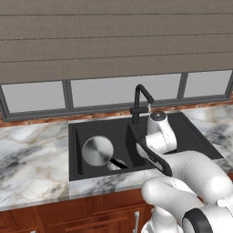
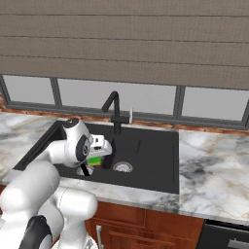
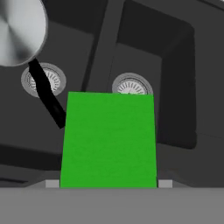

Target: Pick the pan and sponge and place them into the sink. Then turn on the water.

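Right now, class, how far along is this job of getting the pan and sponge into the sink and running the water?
Done: the round silver-grey metal pan with its black handle already lies in the larger basin of the matte black double sink. In hand: the gripper holds the bright green rectangular sponge above the sink, not yet released. Left: drop the sponge in, then turn on the black gooseneck faucet, from which no stream runs.

Glossy white arm (image 1: 191, 177), dark joints
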Controlling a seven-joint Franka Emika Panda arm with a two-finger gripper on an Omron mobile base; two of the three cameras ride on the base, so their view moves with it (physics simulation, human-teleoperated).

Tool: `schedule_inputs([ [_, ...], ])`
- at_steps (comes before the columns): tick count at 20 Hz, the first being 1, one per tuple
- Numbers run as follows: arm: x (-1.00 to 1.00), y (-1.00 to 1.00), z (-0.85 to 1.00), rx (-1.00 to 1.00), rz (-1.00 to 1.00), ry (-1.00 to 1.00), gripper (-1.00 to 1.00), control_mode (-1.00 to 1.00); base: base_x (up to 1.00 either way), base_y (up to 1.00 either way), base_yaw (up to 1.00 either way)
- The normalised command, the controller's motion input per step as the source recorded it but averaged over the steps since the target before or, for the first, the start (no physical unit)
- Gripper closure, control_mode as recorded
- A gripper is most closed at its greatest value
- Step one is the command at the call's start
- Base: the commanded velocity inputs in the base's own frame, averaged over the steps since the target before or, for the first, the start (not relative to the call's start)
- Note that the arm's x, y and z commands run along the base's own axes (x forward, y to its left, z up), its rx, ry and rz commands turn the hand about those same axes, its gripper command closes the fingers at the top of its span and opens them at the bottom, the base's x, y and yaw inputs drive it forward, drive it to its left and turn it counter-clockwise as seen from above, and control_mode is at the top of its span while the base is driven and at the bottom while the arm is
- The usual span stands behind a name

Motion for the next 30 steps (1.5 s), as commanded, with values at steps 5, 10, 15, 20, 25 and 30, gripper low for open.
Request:
schedule_inputs([
  [5, 0.0, 0.41, 0.0, 0.0, 0.0, 0.0, 1.0, -1.0, 0.0, 0.0, 0.0],
  [10, 0.03, 0.4, 0.0, 0.01, 0.0, 0.0, 1.0, -1.0, 0.0, 0.0, 0.0],
  [15, 0.2, 0.37, 0.0, 0.0, 0.0, 0.0, 1.0, -1.0, 0.0, 0.0, 0.0],
  [20, 0.32, 0.34, 0.0, 0.0, 0.0, 0.0, 1.0, -1.0, 0.0, 0.0, 0.0],
  [25, 0.31, 0.3, -0.05, 0.0, 0.0, 0.0, 1.0, -1.0, 0.0, 0.0, 0.0],
  [30, 0.17, 0.3, -0.13, 0.0, 0.0, 0.0, 1.0, -1.0, 0.0, 0.0, 0.0],
])
